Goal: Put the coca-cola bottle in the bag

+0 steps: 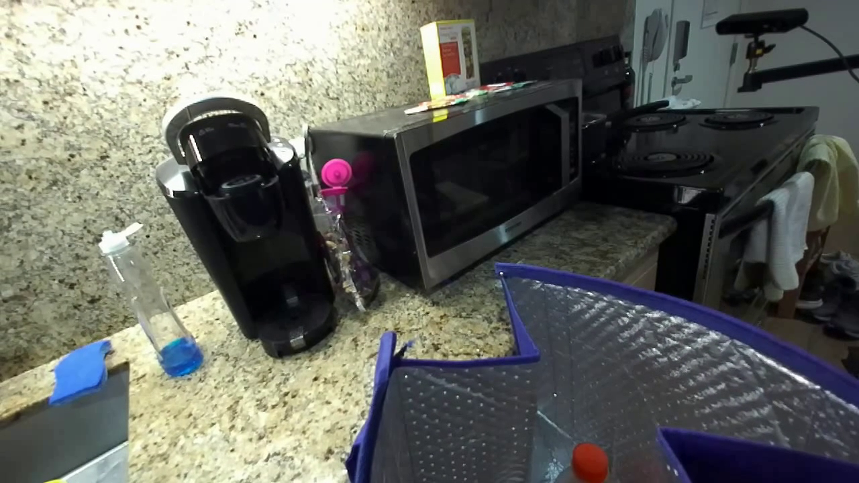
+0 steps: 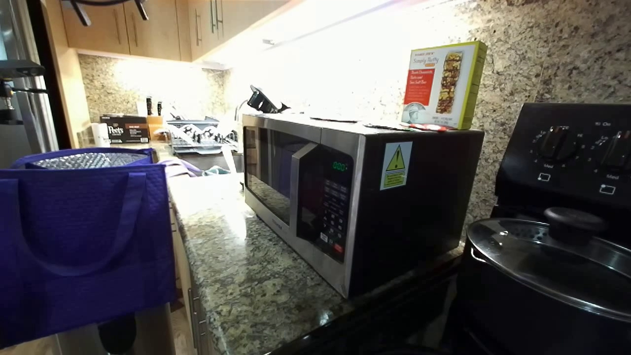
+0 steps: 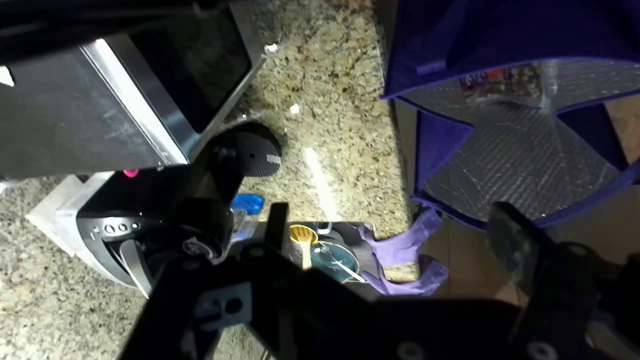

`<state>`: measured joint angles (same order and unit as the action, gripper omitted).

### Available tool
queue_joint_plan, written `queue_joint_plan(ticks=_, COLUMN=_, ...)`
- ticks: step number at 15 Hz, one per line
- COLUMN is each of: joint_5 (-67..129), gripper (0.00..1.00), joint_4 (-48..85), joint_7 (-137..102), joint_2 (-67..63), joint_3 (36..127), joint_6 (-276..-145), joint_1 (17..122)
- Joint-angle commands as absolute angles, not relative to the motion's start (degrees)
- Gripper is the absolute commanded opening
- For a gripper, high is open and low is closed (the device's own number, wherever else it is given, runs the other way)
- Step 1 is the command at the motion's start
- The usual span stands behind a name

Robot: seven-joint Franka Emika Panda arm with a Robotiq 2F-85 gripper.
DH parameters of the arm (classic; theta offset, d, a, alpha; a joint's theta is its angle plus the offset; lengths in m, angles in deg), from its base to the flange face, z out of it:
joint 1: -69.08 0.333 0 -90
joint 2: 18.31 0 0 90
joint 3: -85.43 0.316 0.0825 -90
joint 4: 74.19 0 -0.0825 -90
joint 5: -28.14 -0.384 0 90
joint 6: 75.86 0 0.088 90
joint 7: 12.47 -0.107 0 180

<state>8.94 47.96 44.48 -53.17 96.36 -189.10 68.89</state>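
The gripper [image 3: 389,215] has its jaws spread wide, holding nothing, with the coca-cola bottle [image 1: 590,463] apparently cap-up inside the bag [image 1: 617,362]; residual risk: a low sweep catching the soft rim beside the countertop [image 3: 345,95] edge could topple the bottle.

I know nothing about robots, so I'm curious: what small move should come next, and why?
Probably a slight retreat from the bag: the jaws stand open with nothing between them, and the cola bottle, its red cap showing against the silver lining, seems to be inside.
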Motion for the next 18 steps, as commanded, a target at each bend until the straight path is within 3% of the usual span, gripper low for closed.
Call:
queue_joint_plan(ticks=1, joint_5=11.96, gripper=1.0, joint_4=46.64, joint_7=42.54, joint_2=-52.42, joint_3=91.44, joint_6=-188.63, joint_1=75.42)
queue_joint_plan(ticks=18, joint_5=30.8, gripper=1.0, joint_4=43.68, joint_7=-6.03, joint_2=-38.83, joint_3=92.14, joint_6=-181.92, joint_1=72.0)
